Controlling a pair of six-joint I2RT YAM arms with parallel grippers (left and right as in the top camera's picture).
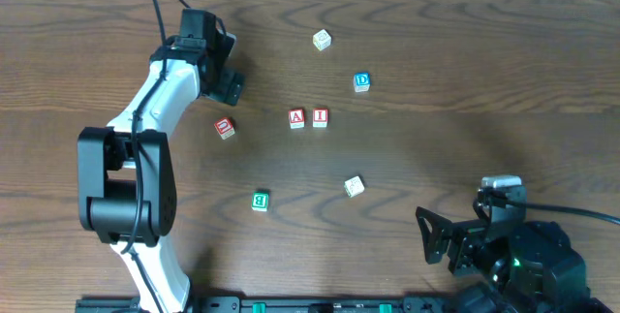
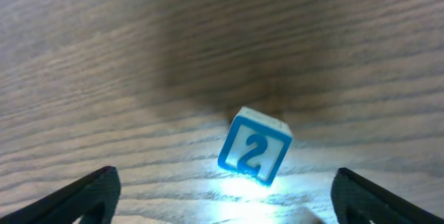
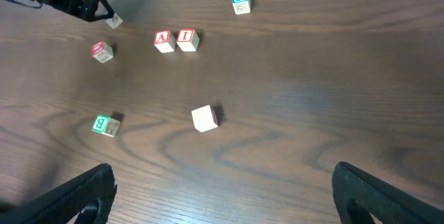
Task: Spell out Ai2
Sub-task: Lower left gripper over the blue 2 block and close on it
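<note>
The red A block (image 1: pixel 296 117) and red I block (image 1: pixel 320 117) stand side by side mid-table, and also show in the right wrist view, A (image 3: pixel 164 41) and I (image 3: pixel 187 39). A blue 2 block (image 2: pixel 254 145) lies tilted on the wood, just ahead of and between the open fingers of my left gripper (image 2: pixel 225 179). In the overhead view my left gripper (image 1: pixel 230 73) is at the upper left and hides that block. My right gripper (image 3: pixel 222 179) is open and empty, at the lower right of the table (image 1: pixel 438 238).
A blue D block (image 1: pixel 361 82) and a cream block (image 1: pixel 322 40) lie behind the A and I. A red block (image 1: pixel 225 128), a green B block (image 1: pixel 260 200) and another cream block (image 1: pixel 354 186) lie nearer the front.
</note>
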